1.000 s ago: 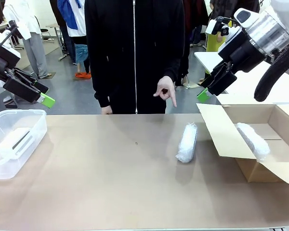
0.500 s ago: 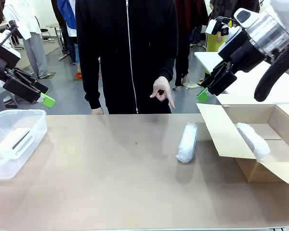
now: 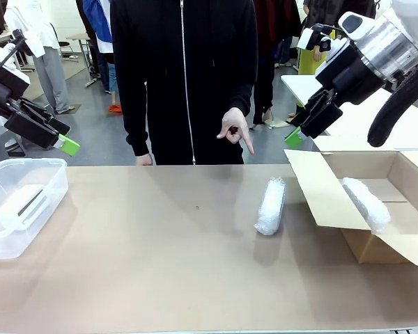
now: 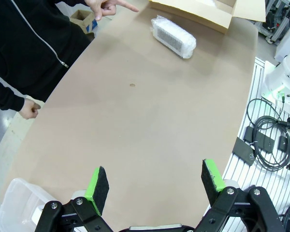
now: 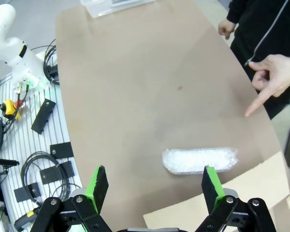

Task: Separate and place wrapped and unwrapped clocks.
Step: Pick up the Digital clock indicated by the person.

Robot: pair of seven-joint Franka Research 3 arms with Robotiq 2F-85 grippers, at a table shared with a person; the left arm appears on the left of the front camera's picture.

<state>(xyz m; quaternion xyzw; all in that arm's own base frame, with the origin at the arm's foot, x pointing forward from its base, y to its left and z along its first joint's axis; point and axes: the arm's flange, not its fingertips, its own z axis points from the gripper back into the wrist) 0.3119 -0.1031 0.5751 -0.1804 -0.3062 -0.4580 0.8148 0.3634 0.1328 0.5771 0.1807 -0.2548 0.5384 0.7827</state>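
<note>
The person's hand (image 3: 235,131), index finger out, others curled, grasping nothing, points toward an oblong, bumpy, translucent-white bubble-wrap bundle (image 3: 270,205) lying on the table (image 3: 160,264)

clear bin (image 3: 28,162): cut by left edge | clock (image 3: 19,203) inside: blurred through wall | cardboard box (image 3: 363,248): cut by right edge | wrapped bundle (image 3: 270,205): contents obscured

The left hand (image 3: 61,137) is held aloft at the robot's left side, fingers slanting down toward the middle, its green pads (image 4: 97,183) spread wide apart. The right hand (image 3: 296,129), on the white right arm (image 3: 376,49), hangs raised at the right side, angled down and inward, jaws equally wide.
</note>
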